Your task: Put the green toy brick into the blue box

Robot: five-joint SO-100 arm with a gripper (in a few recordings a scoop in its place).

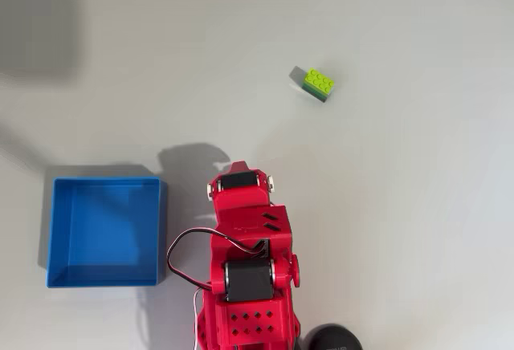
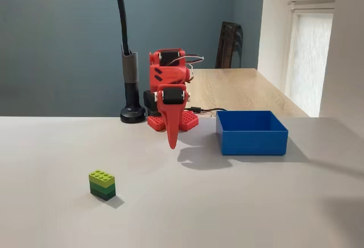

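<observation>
Overhead view shows the green toy brick [image 1: 319, 84] loose toward the surface's far right, well apart from the blue box [image 1: 105, 278] at the near-left edge; the hand [image 2: 172, 141] hangs closed, empty, evidently pre-approach.

No legible text, label, brand, number or sign found in either view. The green toy brick [image 2: 102, 185], the blue box [image 2: 252, 132] and the red arm [image 2: 170, 97] carry plain surfaces — no markings. The dark lamp base [image 1: 333, 339] shows faint marks at the overhead view's lower edge — unreadable.
</observation>
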